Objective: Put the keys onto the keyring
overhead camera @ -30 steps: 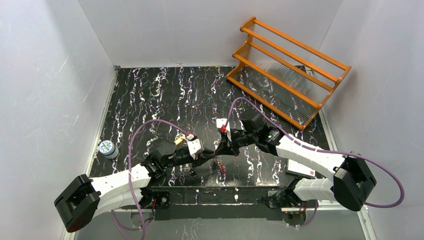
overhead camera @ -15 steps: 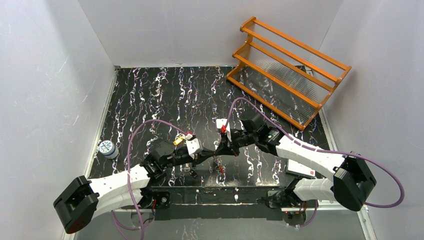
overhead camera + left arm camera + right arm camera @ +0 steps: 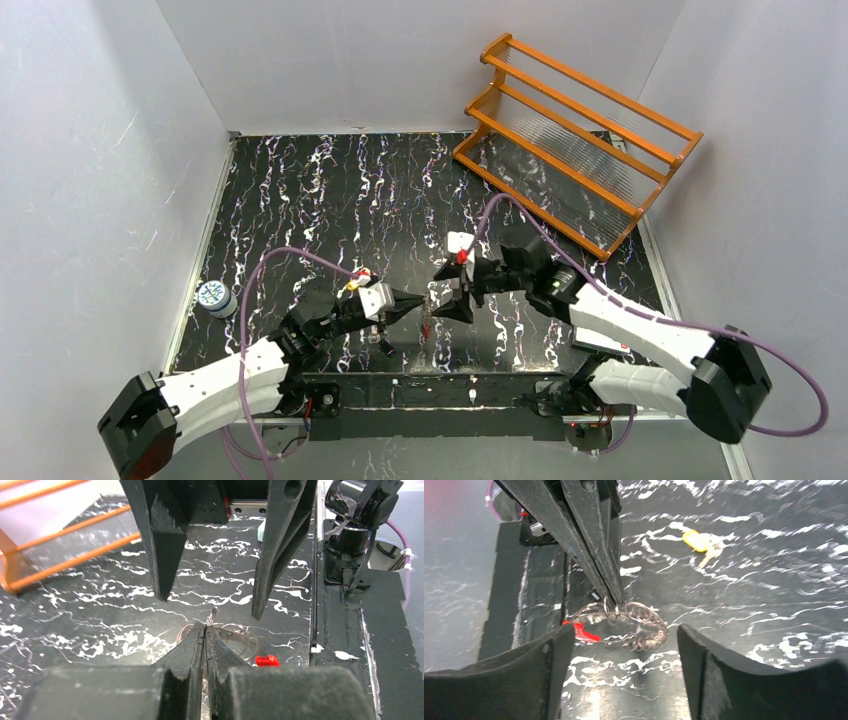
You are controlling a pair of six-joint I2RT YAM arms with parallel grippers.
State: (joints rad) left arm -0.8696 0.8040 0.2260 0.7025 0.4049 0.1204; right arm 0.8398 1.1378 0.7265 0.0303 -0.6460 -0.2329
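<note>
On the black bench, the left gripper has its jaws clenched on the wire of the keyring, held well above the surface, while the right gripper faces it close by, jaws released and empty. The gold key and the silvery key beside it lie on the bench well apart from the keyring, so the right arm should probably fetch one by its head, leaving the hole clear, and bring it squarely to the wire's open end.
</note>
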